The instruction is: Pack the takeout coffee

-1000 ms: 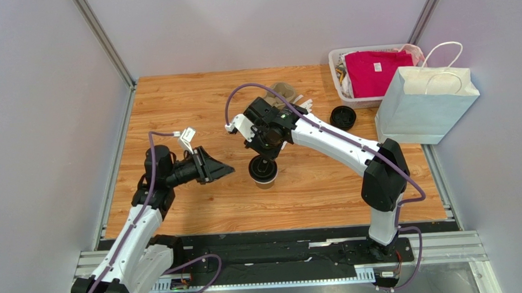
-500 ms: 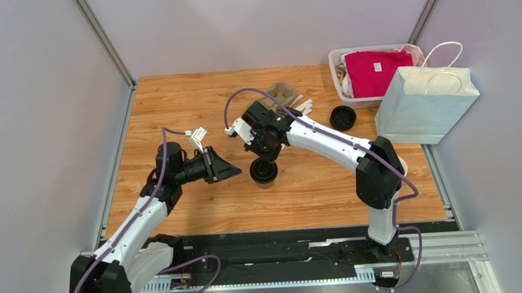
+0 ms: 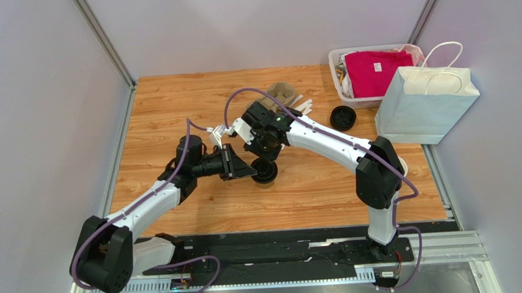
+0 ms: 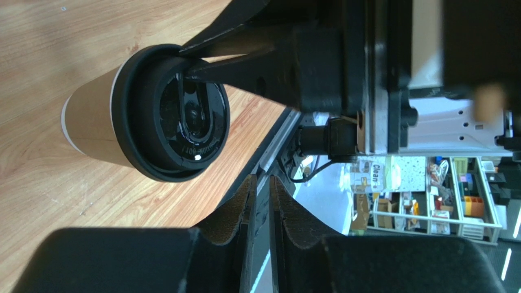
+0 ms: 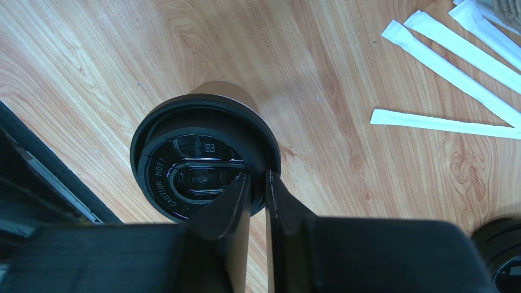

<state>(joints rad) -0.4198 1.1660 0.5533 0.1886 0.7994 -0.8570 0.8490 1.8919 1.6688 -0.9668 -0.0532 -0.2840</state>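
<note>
The takeout coffee (image 3: 264,174), a brown paper cup with a black lid, stands upright mid-table. My right gripper (image 3: 266,154) hangs right above it. In the right wrist view the narrow-set fingers straddle the lid's near rim (image 5: 269,160), so the right gripper (image 5: 257,175) is slightly open around the rim. My left gripper (image 3: 250,168) is slightly open and empty, its tip just left of the cup. In the left wrist view the cup (image 4: 92,122) is ahead of the left gripper (image 4: 262,178), with the right gripper's fingers on its lid.
A white paper bag (image 3: 425,104) stands at the right edge. A white basket with pink cloth (image 3: 369,70) is behind it. A loose black lid (image 3: 343,117) lies beside the bag. A cardboard cup carrier (image 3: 282,90) and white wrapped sticks (image 5: 452,73) lie behind the cup.
My left arm has swung right and forward, bringing its slightly open gripper up beside the cup. My right gripper has settled slightly lower onto the lid. The cup has barely moved.
</note>
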